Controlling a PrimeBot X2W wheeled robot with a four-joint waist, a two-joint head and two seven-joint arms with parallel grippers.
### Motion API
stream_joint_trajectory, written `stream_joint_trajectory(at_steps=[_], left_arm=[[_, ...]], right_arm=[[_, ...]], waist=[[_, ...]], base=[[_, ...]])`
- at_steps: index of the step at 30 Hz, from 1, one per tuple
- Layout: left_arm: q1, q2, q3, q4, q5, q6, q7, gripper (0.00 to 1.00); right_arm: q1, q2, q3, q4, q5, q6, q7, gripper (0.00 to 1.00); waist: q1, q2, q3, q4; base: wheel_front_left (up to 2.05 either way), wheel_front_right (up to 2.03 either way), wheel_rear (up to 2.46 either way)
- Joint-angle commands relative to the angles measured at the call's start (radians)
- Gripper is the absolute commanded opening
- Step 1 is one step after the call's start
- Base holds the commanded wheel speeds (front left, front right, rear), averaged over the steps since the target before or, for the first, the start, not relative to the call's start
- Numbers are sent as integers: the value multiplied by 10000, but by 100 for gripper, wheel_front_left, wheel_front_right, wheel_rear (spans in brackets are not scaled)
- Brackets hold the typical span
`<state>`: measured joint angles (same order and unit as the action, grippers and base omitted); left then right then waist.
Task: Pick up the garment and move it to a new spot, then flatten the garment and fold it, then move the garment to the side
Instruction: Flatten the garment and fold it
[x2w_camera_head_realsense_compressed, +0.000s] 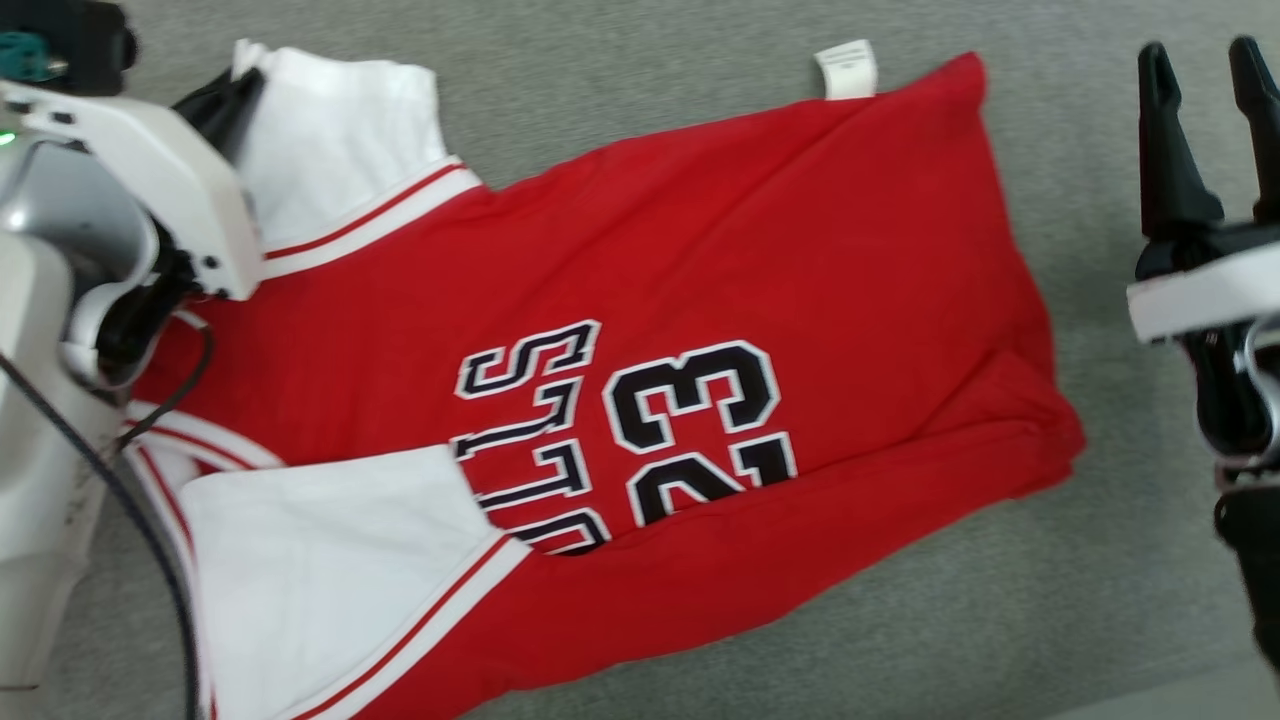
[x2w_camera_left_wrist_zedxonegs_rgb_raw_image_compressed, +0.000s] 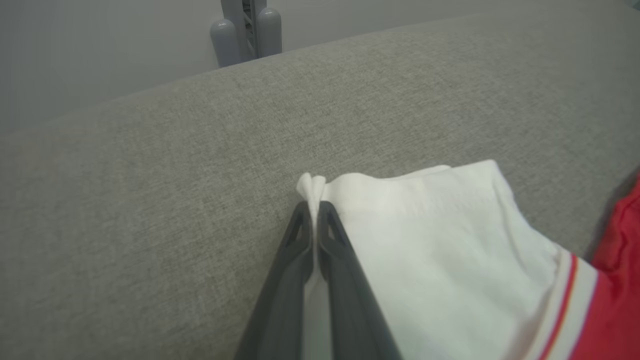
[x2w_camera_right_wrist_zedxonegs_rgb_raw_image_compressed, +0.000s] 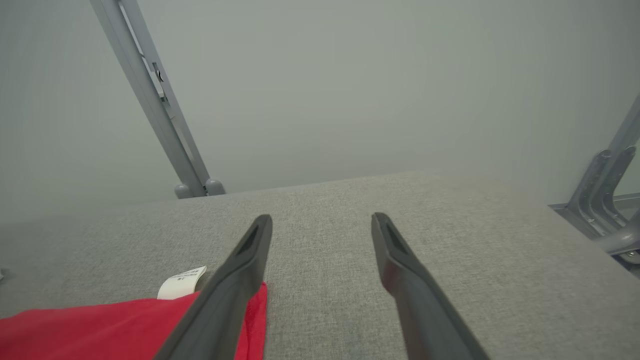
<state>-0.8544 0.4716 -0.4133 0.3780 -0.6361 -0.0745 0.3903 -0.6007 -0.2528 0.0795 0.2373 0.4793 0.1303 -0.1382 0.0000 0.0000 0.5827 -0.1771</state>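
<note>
The red garment (x2w_camera_head_realsense_compressed: 700, 250), a jersey with white sleeves and a black "23", is lying spread across the grey fabric-covered counter (x2w_camera_head_realsense_compressed: 620, 80). A small white label (x2w_camera_head_realsense_compressed: 846, 68) is sticking out from its hem edge and serves as the marker here.

At the end of the garment farthest from the label, the left claw (x2w_camera_left_wrist_zedxonegs_rgb_raw_image_compressed: 314, 206) is pinching the outer edge of one white sleeve (x2w_camera_head_realsense_compressed: 330, 150). Its two fingers are pressing together, with a thin fold of white cloth bunching up between and just above their tips. The rest of that sleeve is lying beside the claw and running back to the red-striped cuff band. The other white sleeve (x2w_camera_head_realsense_compressed: 320, 580) is lying flat on the garment's chest, also far from the label.

On the label's side, beyond the hem corner, the right claw (x2w_camera_head_realsense_compressed: 1200, 50) is standing with its fingers spread wide and is gripping nothing. In the head view, bare counter is separating it from the red cloth. In the right wrist view, one finger is crossing in front of the hem corner next to the label; I cannot tell whether it is touching.
</note>
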Motion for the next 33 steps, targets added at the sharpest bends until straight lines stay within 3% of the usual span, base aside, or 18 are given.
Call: stream_joint_trajectory(at_steps=[1, 7, 13, 15, 16, 17, 24, 27, 33], left_arm=[[-281, -99, -82, -36, 72, -96, -128, 0], [-651, -640, -444, 43, 113, -220, -382, 0], [-895, -865, -596, 149, 104, -321, -760, 0], [-910, -859, -610, 177, 58, -353, -863, 0], [-920, -828, -596, 182, 38, -363, -898, 0], [-921, -804, -576, 195, 6, -374, -928, 0], [-567, -594, -354, -444, -128, -303, -1393, 0], [-83, -466, -181, -1297, -334, -271, -1600, 0], [1818, 161, 75, -3745, -388, 322, -1895, 0]], right_arm=[[-459, -365, 428, 360, 147, 11, 401, 100], [-1566, -1386, 1890, 1373, 1036, 4, 1636, 100], [-1890, -2561, 3299, 1438, 1981, 5, 2936, 98], [-1840, -2874, 3592, 1281, 2260, 5, 3317, 47], [-1845, -2997, 3653, 1178, 2352, 4, 3381, 16], [-1854, -3067, 3650, 1103, 2487, 4, 3427, 0], [-1887, -3327, 3422, 813, 2777, 4, 2885, 0], [-1528, -3459, 3169, 563, 3164, 4, 2788, 0], [5, -3809, 2743, -764, 4453, 5, 3129, 0]], waist=[[0, 0, 159, 435], [0, 0, 267, 1004], [0, 0, 301, 1371], [0, 0, 260, 1408], [0, 0, 245, 1411], [0, 0, 232, 1407], [0, 0, -21, 1447], [0, 0, -167, 1589], [0, 0, -543, 1929]], base=[[0, 0, 0], [0, 0, 0], [0, 0, 0], [0, 0, 0], [0, 0, 0], [0, 0, 0], [0, 0, 0], [0, 0, 0], [0, 0, 0]])
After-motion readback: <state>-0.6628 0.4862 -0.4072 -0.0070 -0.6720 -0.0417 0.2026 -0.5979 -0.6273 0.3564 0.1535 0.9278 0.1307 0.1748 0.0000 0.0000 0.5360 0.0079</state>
